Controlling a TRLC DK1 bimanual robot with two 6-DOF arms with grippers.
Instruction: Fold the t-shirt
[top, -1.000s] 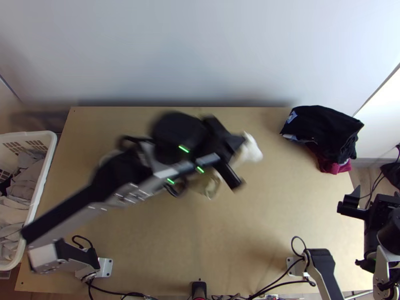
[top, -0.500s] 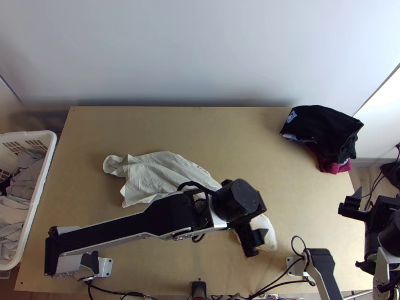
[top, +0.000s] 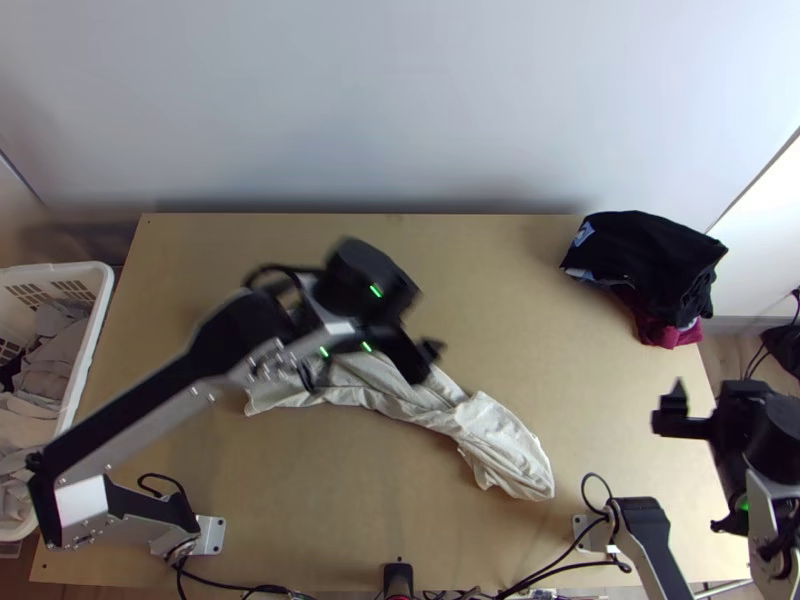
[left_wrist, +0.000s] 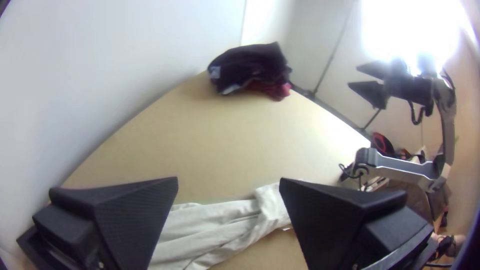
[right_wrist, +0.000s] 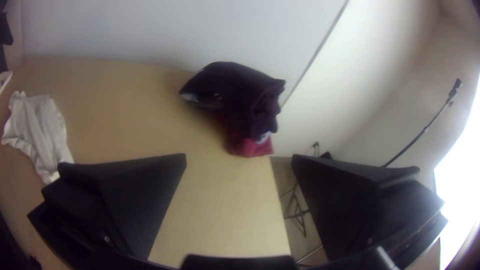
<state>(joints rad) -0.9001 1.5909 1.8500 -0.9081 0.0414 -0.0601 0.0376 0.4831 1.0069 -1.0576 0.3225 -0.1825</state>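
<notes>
Since the last frame, L pincer (left_wrist: 228, 179) has swung up & left, farther from the dark pile (top: 645, 265); R pincer (right_wrist: 239, 155), on the pile's near side, has shifted slightly too. Both have fingers apart, nothing b/w them. T-shirt (top: 505, 445) is on the desk (top: 330, 500), left of & nearer than the pile, in a long, bunched strip. Step in hand: prob. spreading, no neat fold yet. Next: grab an edge, pull it wide & flat b4 folding. Off-white cloth looks thin, soft, w/ lengthwise creases & a flared, rumpled end; pile's slouchy, black over maroon.
</notes>
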